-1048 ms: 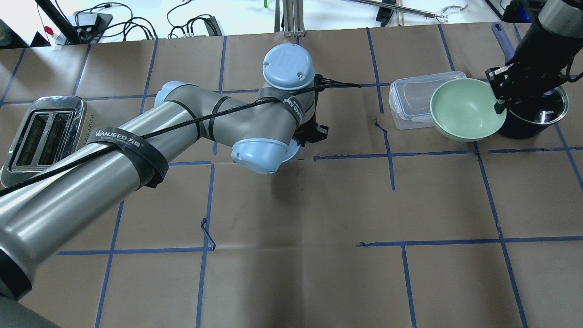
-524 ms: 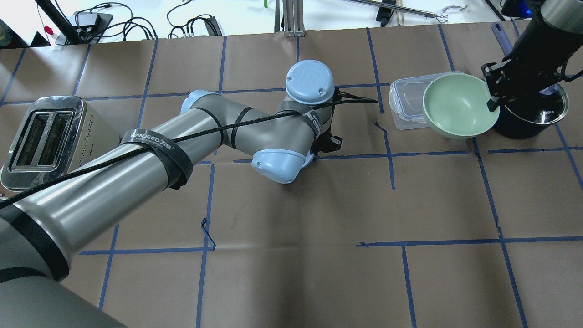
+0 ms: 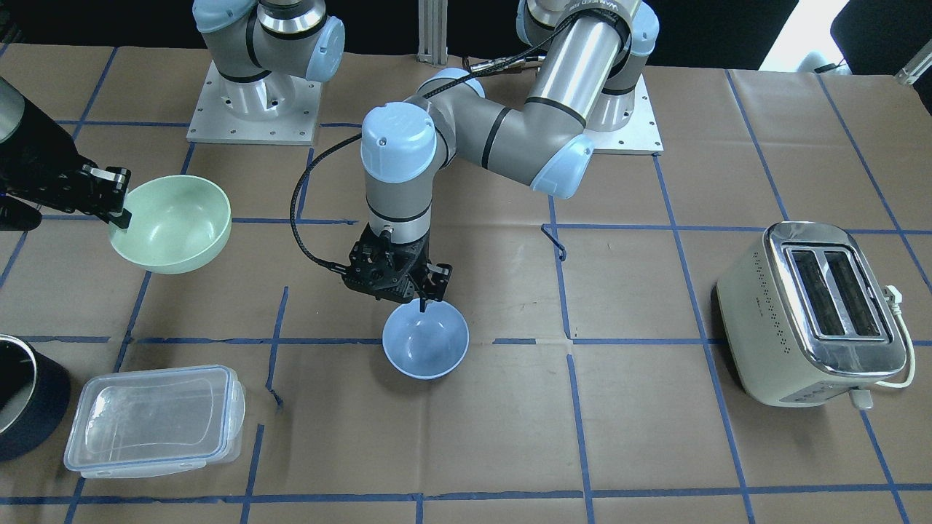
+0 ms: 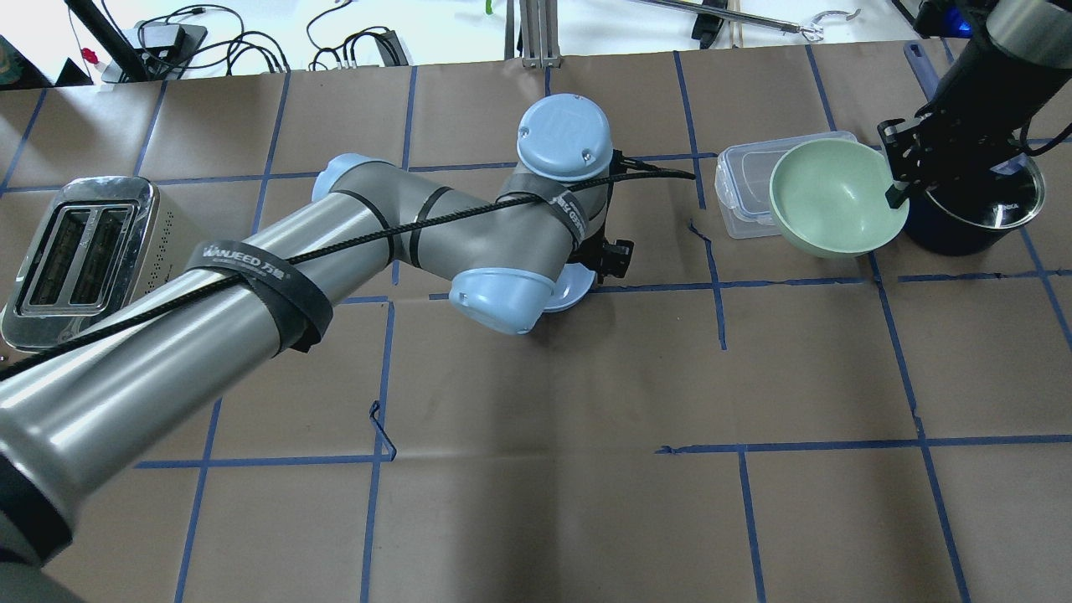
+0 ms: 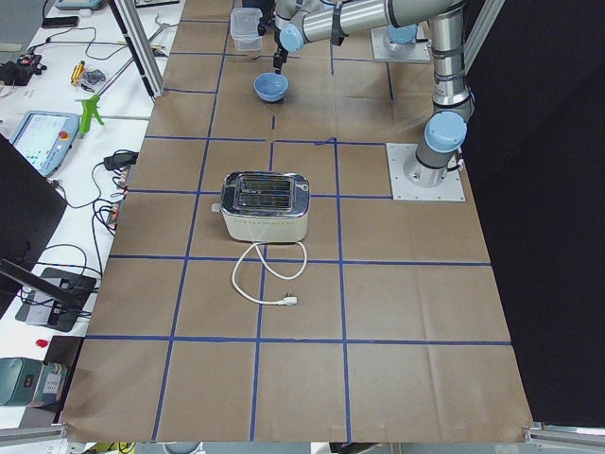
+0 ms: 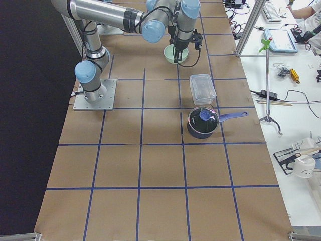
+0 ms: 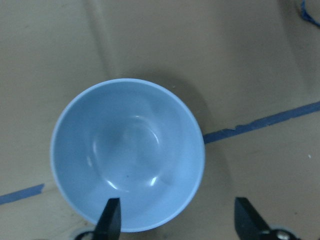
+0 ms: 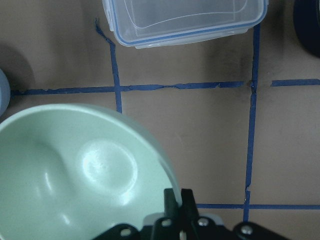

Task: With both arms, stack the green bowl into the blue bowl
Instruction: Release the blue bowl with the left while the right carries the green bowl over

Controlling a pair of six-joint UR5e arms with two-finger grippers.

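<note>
The blue bowl (image 3: pixel 426 342) sits upright on the brown table; it takes up about a quarter of the left wrist view (image 7: pixel 127 155). My left gripper (image 3: pixel 429 302) hovers open just above its near rim, one finger over the inside and the other outside (image 7: pixel 180 222). My right gripper (image 3: pixel 120 211) is shut on the rim of the green bowl (image 3: pixel 175 222) and holds it upright above the table, well to the right of the blue bowl in the overhead view (image 4: pixel 833 197). The right wrist view shows the fingers (image 8: pixel 172 200) pinched on the green rim.
A clear lidded container (image 4: pixel 749 188) lies just beyond the green bowl. A dark pot (image 4: pixel 980 218) stands at the far right under my right arm. A toaster (image 4: pixel 75 251) stands at the far left. My left arm spans the table's left half.
My right gripper has carried the green bowl a little leftward in the overhead view. My left wrist shifted right, then slightly back, with the blue bowl's visible edge now further right.
</note>
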